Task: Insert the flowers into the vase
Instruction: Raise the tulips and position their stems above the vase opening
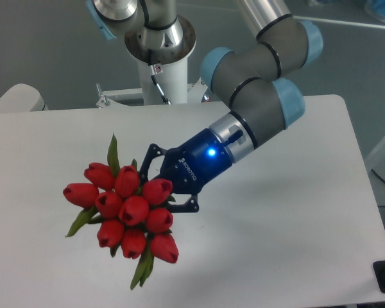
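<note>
We judge the main risk to be a missed insertion. The flowers (125,208) are carried above the tabletop (295,250), over its left-middle part, and the bunch of red buds faces the camera so fully that it hides whatever stands beneath it. We cannot see the vase anywhere in this view; if it stands there, it is behind the buds. The stem ends are hidden too, so we cannot tell whether they point into an opening, sit on a rim, or hang clear of one. If the stems come down off-centre, they could catch on the rim, bend, or push a light vase over. The bunch also spreads wide, with a leaf sticking up at the top and others trailing at the lower left and bottom, so a loose stem could stay outside. Letting go too high could make the bunch topple to one side.

The hand (159,186) reaches in from the right, and its dark fingers (179,206) are drawn close together just behind the buds, where the stems must run. We judge that it grips the stems, though the contact itself is covered by the flowers. It touches nothing else that we can see.
</note>
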